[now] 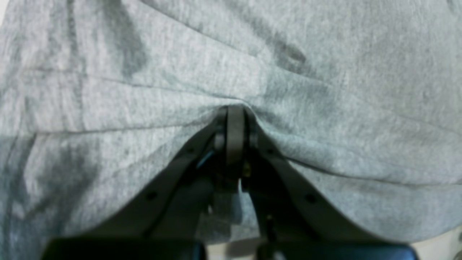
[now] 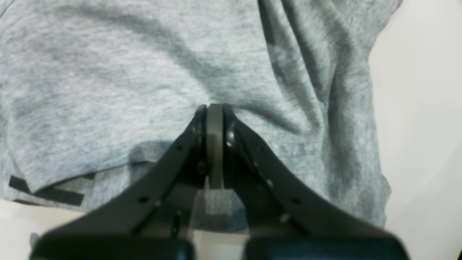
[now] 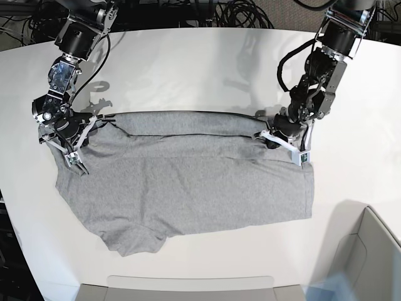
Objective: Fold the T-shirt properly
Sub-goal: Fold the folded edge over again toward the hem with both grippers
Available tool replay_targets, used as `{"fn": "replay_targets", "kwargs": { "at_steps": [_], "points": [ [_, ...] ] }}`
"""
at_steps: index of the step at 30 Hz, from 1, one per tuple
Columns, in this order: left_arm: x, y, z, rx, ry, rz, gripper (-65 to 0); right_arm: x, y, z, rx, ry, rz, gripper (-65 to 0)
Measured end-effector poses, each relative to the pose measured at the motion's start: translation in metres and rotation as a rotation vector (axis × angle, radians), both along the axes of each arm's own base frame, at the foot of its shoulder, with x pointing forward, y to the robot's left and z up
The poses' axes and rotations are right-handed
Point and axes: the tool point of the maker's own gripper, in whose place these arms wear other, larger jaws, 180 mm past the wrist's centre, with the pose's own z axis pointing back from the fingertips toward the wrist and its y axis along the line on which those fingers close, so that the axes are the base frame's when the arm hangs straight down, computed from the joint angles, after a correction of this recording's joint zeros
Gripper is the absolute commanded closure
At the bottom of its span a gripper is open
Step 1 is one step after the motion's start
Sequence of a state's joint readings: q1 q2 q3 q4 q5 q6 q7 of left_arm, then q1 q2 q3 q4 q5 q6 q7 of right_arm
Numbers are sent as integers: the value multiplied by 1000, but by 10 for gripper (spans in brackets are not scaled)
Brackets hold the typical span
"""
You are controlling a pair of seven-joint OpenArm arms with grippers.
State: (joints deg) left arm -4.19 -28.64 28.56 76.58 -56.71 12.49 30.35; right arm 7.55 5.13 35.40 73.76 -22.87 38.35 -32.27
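Both end effectors, left end effector (image 1: 235, 108) and right end effector (image 2: 215, 107), are clamping the T-shirt (image 3: 188, 188), tensioning its far folded edge across the tabletop (image 3: 200, 69).

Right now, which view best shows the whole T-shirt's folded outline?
The base view: the T-shirt lies spread on the table, most of its outline visible. The left wrist view shows mostly grey cloth around the left gripper; the right wrist view, one edge at the right gripper.

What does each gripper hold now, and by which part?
Both hold the T-shirt: left gripper and right gripper each pinch a fold at opposite side edges.
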Motion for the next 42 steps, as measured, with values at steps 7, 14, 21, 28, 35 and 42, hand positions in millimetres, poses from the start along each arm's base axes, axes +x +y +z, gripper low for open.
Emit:
{"fn": "replay_targets", "kwargs": {
  "at_steps": [7,14,21,28,35,42],
  "points": [
    [-49,14,-4,41,-23,-47,0,-36,5,-8,-3,-33,2,0],
    [-80,29,-9,77,-35,-64,0,-83,12,-10,-21,-24,23,0],
    [-119,38,-9,113,-42,-74,0,-123,24,-13,80,-45,3,0],
    [-160,38,-3,135,-21,-101,0,-149,29,-16,109,-31,5,0],
    [-176,40,-2,140,-38,-88,0,-161,28,-17,120,-30,-2,0],
    [-184,42,2,129,5,-94,0,-179,20,-6,38,41,-56,0]
  ]
}}
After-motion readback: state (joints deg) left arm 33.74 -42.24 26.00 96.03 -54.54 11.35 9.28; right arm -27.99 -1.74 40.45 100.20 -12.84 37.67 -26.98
